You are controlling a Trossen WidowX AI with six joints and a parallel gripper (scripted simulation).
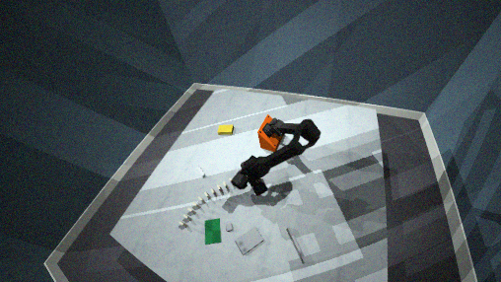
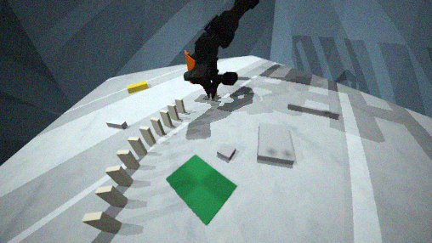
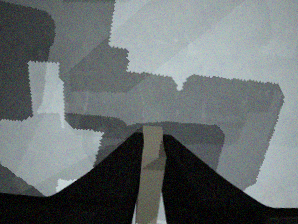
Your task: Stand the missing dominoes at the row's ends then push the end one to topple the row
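Observation:
A row of several cream dominoes [image 1: 204, 197] [image 2: 146, 135] stands in a gentle curve on the table. My gripper [image 1: 247, 183] [image 2: 211, 94] [image 3: 150, 143] points straight down just past the far end of the row. It is shut on a cream domino [image 3: 150, 183] that lies flat on the table; the wrist view shows it clamped between the two dark fingers. In the top and exterior views the fingers hide this domino. Another loose domino [image 1: 201, 171] [image 2: 116, 123] lies flat to the left of the row.
A green patch [image 1: 212, 231] [image 2: 201, 187], a small grey cube [image 1: 229, 226] [image 2: 226, 151], a grey slab [image 1: 249, 241] [image 2: 275, 144] and a thin bar [image 1: 297, 246] [image 2: 313, 111] lie right of the row. A yellow block [image 1: 226, 129] [image 2: 138, 87] and an orange block [image 1: 268, 136] [image 2: 189, 61] sit at the back.

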